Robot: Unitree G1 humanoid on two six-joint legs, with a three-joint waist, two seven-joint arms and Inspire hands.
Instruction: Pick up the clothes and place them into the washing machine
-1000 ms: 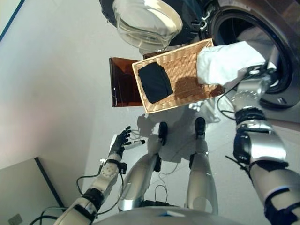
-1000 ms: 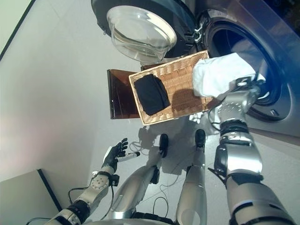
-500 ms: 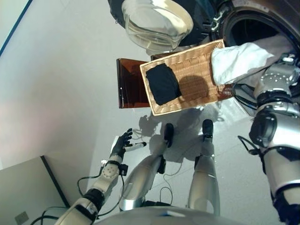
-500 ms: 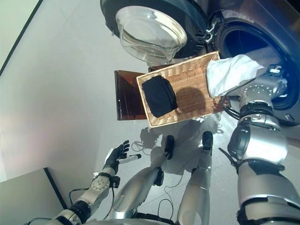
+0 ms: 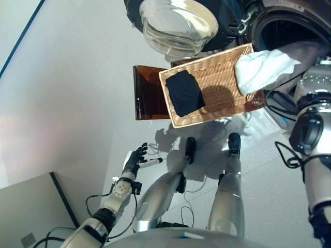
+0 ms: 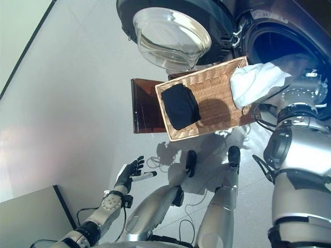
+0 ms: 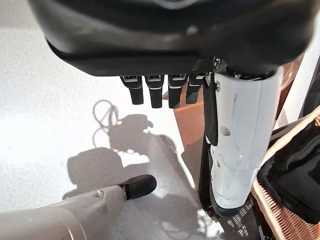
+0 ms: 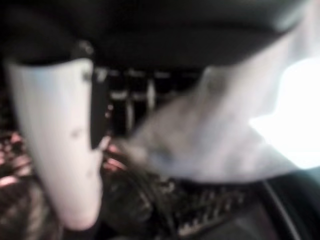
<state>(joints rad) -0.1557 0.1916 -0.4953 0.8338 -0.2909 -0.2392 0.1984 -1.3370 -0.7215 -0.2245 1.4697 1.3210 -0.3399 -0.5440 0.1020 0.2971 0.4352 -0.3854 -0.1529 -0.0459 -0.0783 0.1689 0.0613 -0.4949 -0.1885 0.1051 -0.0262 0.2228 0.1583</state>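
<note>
A shallow wicker basket [image 5: 220, 82] rests on a low dark brown box [image 5: 147, 95] beside the washing machine. A black garment [image 5: 184, 93] lies in its left half. A white cloth [image 5: 264, 67] stretches from the basket's right end into the machine's dark drum opening [image 6: 274, 44]. My right arm reaches into that opening. In the right wrist view my right hand [image 8: 55, 150] is opening at the white cloth [image 8: 200, 135]. My left hand [image 5: 135, 157] hangs open and empty low at my left side, over the floor.
The machine's round glass door [image 5: 178, 26] stands open above the basket's far side. A grey panel [image 5: 31, 212] lies at the lower left. In the left wrist view the basket's rim [image 7: 280, 212] and the black garment [image 7: 295, 175] lie beyond my thumb.
The camera has shifted, so the whole scene sits further right. My right arm has pushed deeper into the drum opening, while the white cloth still lies over the basket's right end. The left hand is unchanged.
</note>
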